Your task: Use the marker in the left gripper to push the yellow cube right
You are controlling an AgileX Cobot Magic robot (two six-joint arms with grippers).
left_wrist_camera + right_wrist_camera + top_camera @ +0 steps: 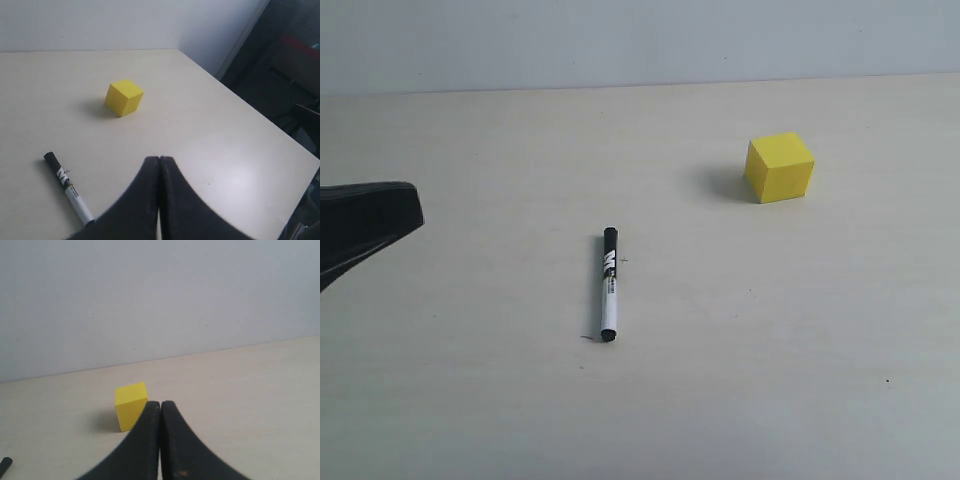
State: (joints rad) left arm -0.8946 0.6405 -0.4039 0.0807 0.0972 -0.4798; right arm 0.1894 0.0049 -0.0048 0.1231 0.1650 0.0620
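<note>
The marker (609,285) lies loose on the table near the middle, black cap pointing away; it also shows in the left wrist view as the marker (68,187). The yellow cube (779,168) stands to the back right, well apart from the pen, and appears as the yellow cube (124,97) and the yellow cube (130,405). My left gripper (415,212) enters from the left edge, well left of the marker; its jaws (159,159) are pressed together and hold nothing. My right gripper (160,403) is shut and empty, with the cube beyond its tips.
The pale table (740,380) ends at a grey wall behind. In the left wrist view the table's edge (260,112) drops off to a dark area with furniture.
</note>
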